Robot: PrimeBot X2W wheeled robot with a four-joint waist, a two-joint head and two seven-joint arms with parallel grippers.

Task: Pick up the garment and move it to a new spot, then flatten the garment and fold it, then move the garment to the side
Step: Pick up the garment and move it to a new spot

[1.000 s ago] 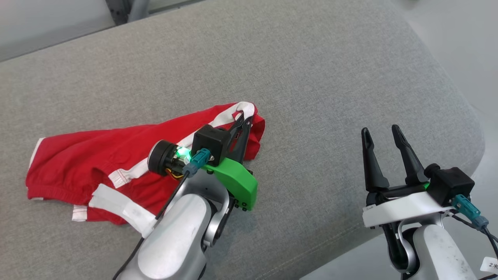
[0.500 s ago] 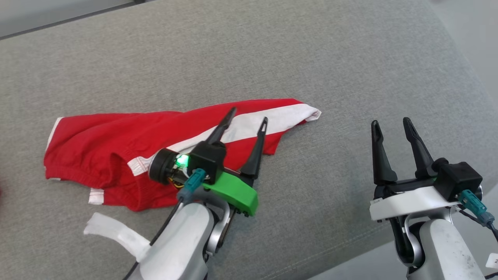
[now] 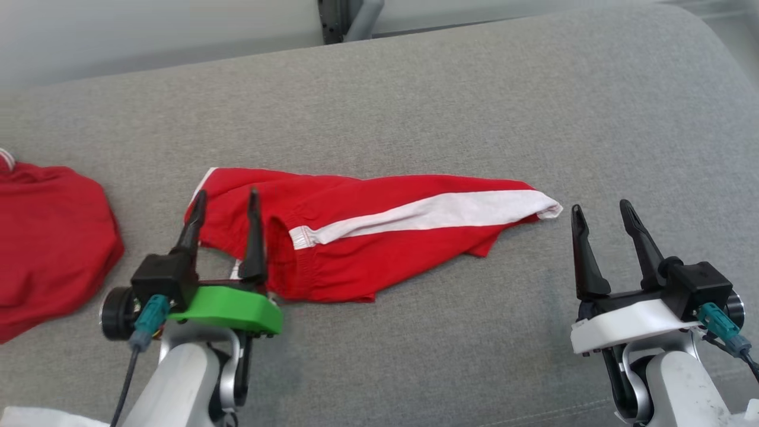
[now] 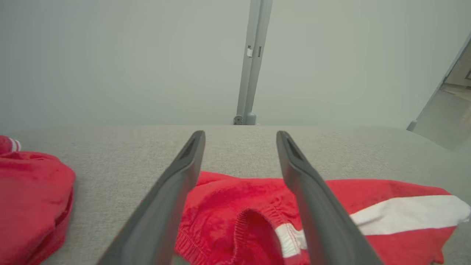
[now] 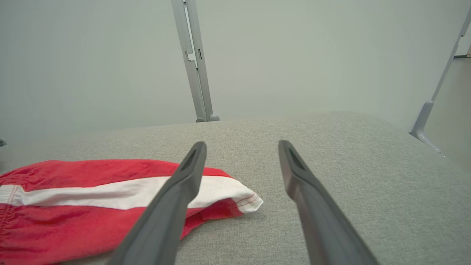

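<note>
Lengthwise, the red garment [image 3: 379,237] lies on the grey cushion [image 3: 450,101]; the left gripper [image 3: 226,196] hovers, jaws apart, over its left end; the right gripper [image 3: 600,207], likewise apart and empty, sits beside its striped tip.

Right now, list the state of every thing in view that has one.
Shorts: lying stretched out, unfolded, not held.
Left tool: open, empty, at the waistband end.
Right tool: open, empty, just off the striped end.
Second red garment: bunched, left of the first, untouched.
</note>
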